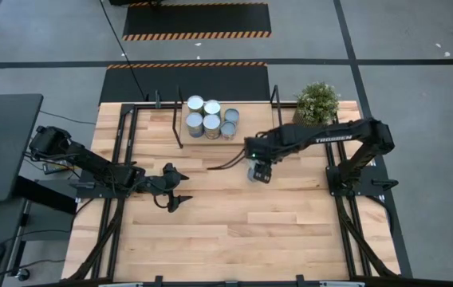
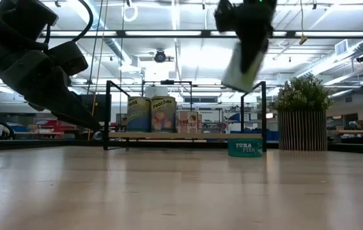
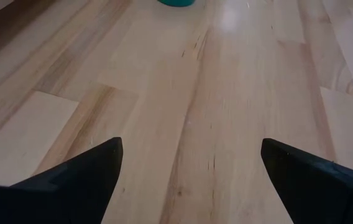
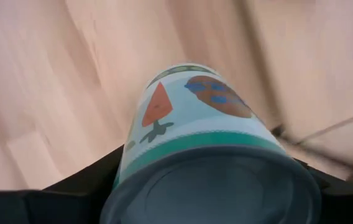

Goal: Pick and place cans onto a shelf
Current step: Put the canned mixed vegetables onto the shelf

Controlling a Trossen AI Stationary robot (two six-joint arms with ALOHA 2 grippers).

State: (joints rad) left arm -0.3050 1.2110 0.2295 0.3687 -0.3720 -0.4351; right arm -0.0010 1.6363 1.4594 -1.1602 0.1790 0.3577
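Note:
My right gripper is shut on a can with a pale label showing a carrot and a green band, held high above the table's middle. Several cans stand upright on the shelf at the table's far side. A low teal tuna can rests on its base on the table in front of the shelf's right post. My left gripper hovers open just above the bare table at the left of the middle, with nothing between its fingers. My right gripper pinches the can's side wall near its upper end between its two fingers. The fingers come from above, pointing steeply down. The can hangs below them, tilted and lifted well clear of the table.
A potted green plant stands at the far right corner, beside the shelf. Black frame rails run along the table's left and right sides. The near half of the wooden tabletop lies bare.

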